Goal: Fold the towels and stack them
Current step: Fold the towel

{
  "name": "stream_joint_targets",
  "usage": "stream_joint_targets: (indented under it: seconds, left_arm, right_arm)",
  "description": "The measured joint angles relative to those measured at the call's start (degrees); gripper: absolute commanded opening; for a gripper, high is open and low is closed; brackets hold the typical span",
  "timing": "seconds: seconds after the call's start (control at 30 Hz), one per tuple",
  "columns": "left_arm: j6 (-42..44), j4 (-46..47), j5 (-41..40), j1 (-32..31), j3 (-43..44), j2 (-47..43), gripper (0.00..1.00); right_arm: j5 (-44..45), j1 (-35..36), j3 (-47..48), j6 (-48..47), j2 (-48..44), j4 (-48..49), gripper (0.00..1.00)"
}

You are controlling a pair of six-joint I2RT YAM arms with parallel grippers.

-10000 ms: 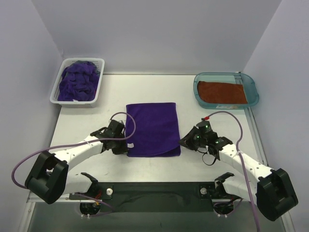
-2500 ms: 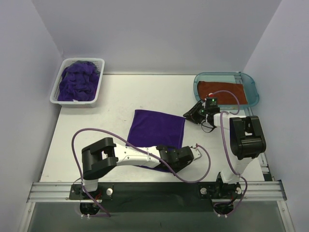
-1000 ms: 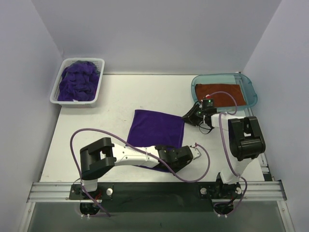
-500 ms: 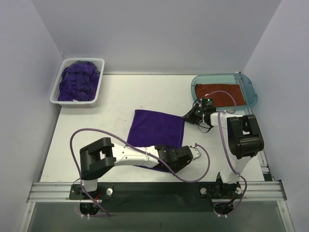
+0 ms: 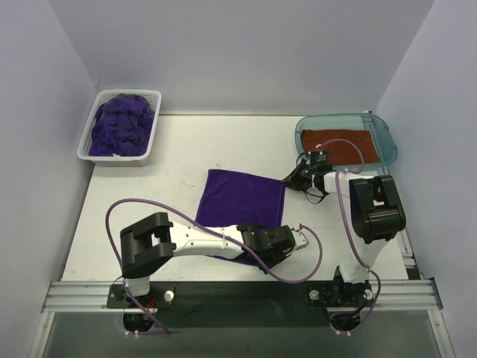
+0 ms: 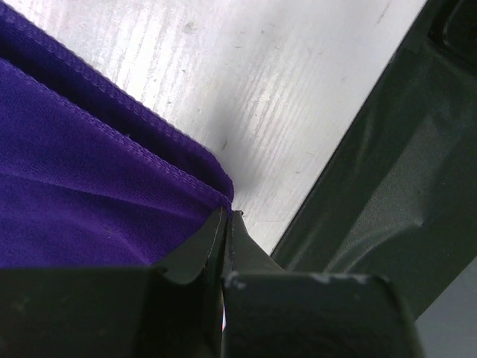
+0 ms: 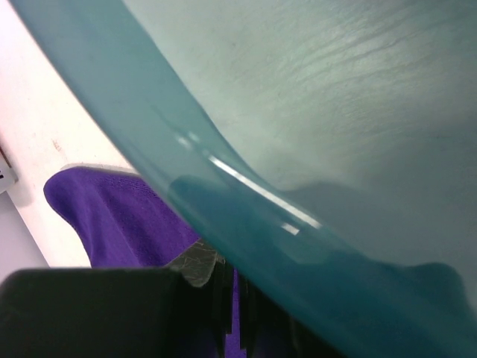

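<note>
**Grip state.** The left gripper (image 6: 226,221) has its fingers pressed together. The near right corner of the purple towel (image 6: 82,186) meets their tips, and the hem appears nipped between them. The right gripper (image 7: 223,283) has its fingers closed with a strip of purple cloth showing between them. This is judged to be a pinch on the far right corner of the same towel.

**Step in hand (judged).** Secure both right-side corners before the next fold or the transfer to the stack.

- Check that each pinch takes every layer — two stitched hems run side by side up to the left fingertips.
- Pull the edge between both corners straight on the table, then let both corners go.
- The tray (image 7: 313,112) wall stands close ahead of the right fingers, so keep clear of it while pulling.

**Towel relative to the fingers.**

- At the left fingers, the cloth ends at the tips and spreads back beside and under one finger. Just past the tips lies bare table (image 6: 246,89), then the black rail (image 6: 387,186).
- At the right fingers, the cloth runs from the tips outward to one side, flat on the table.
- Beyond the right gripper, the rust-orange towel (image 5: 339,143) lies in the tray.
- The basket (image 5: 84,153) of purple towels is well apart from both grippers.
</note>
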Motion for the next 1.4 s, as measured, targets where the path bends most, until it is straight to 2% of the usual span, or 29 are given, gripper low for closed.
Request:
stream_joint_targets:
  seconds: [0.2, 0.3, 0.43, 0.5, 0.53, 0.6, 0.67, 0.7, 0.8, 0.87, 0.93, 1.0, 1.27, 1.4]
  left_arm:
    - [0.0, -1.0, 1.4, 0.0, 1.7, 0.9, 0.07]
    - [0.1, -1.2, 2.3, 0.0, 4.0, 2.4, 0.13]
    - [0.2, -1.1, 4.2, 0.0, 6.2, 4.2, 0.21]
    - [0.3, -1.3, 4.9, 0.0, 6.2, 4.5, 0.3]
    - [0.3, -1.4, 5.3, 0.0, 6.2, 4.6, 0.34]
    - [0.3, -1.7, 5.8, 0.0, 6.2, 4.6, 0.48]
    - [0.4, -1.7, 6.1, 0.0, 6.2, 4.6, 0.58]
    - [0.4, -1.9, 6.3, 0.0, 6.2, 4.6, 0.67]
    - [0.2, -2.1, 6.6, 0.0, 6.2, 4.5, 0.8]
    - [0.1, -2.4, 6.7, 0.0, 6.2, 4.2, 0.84]
    - [0.0, -2.7, 6.7, 0.0, 6.3, 3.4, 0.87]
    - [-0.1, -3.2, 6.7, 0.0, 6.8, 2.5, 0.87]
    - [-2.4, -3.2, 4.3, 1.2, 8.1, -6.9, 0.87]
    - [-5.0, -0.3, 1.9, 6.8, 2.1, -15.4, 0.87]
  right_arm:
    - [0.1, 0.0, 0.1, -0.8, 0.0, -0.5, 0.0]
    - [0.2, 0.0, 0.2, -0.9, 0.0, -0.8, 0.02]
    - [0.2, 0.0, 0.4, -1.1, 0.0, -1.4, 0.1]
    - [0.2, 0.0, 0.6, -1.2, 0.0, -1.8, 0.14]
    - [0.2, 0.0, 0.6, -1.2, 0.0, -1.8, 0.2]
    - [0.1, 0.0, 0.9, -1.2, 0.0, -2.0, 0.23]
    - [-0.1, 0.0, 0.9, -1.1, -0.1, -2.0, 0.29]
    - [-0.1, 0.0, 1.0, -1.1, -0.3, -2.2, 0.32]
    - [0.3, 0.0, 1.1, -1.5, -1.3, -3.7, 0.38]
    - [1.2, 0.0, 1.1, -2.3, -2.4, -5.6, 0.4]
    - [2.1, -0.1, 1.1, -3.1, -3.6, -7.6, 0.48]
    - [3.0, -0.3, 1.2, -4.2, -5.1, -9.6, 0.49]
    - [6.1, -0.7, 3.1, -7.4, -10.6, -14.0, 0.49]
    - [7.1, -1.0, 4.3, -9.1, -10.6, -14.5, 0.49]
